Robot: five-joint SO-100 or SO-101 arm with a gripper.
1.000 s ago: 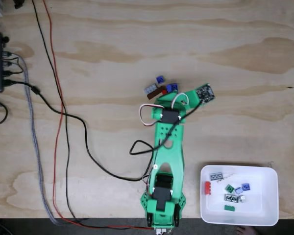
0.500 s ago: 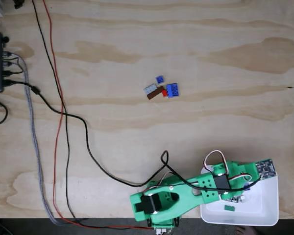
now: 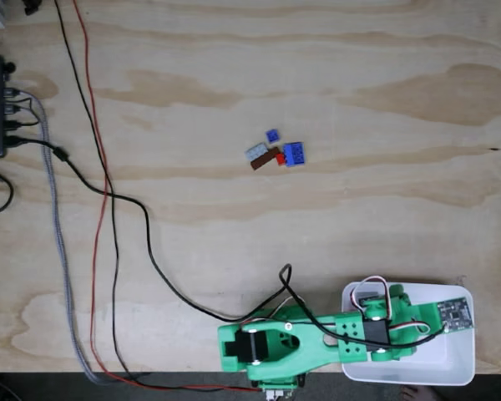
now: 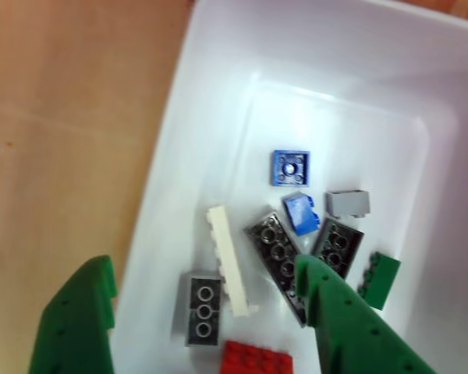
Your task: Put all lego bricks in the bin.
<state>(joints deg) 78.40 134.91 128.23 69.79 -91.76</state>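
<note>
Lego bricks (image 3: 275,153) not yet collected lie in a small cluster on the wooden surface (image 3: 359,109), far from the arm's base and well apart from the bin (image 3: 460,364), which sits at the near right corner in the fixed view. I count a grey, a brown, a red and two blue pieces there, touching or just beside one another.

My arm (image 3: 317,338) reaches right over the bin. In the other view the green fingers (image 4: 210,304) stand wide apart above the bin's floor with nothing between them. Below lie the banked bricks: a blue plate (image 4: 290,167), a white bar (image 4: 228,259), dark plates (image 4: 278,259), a grey brick (image 4: 203,306), a red one (image 4: 257,360) and a green one (image 4: 379,279).

I judge the drop done here. For the next pick I would lift clear of the bin's rim, swing out to the cluster, and come down over an outer brick, so the fingers do not scatter its neighbours.
</note>
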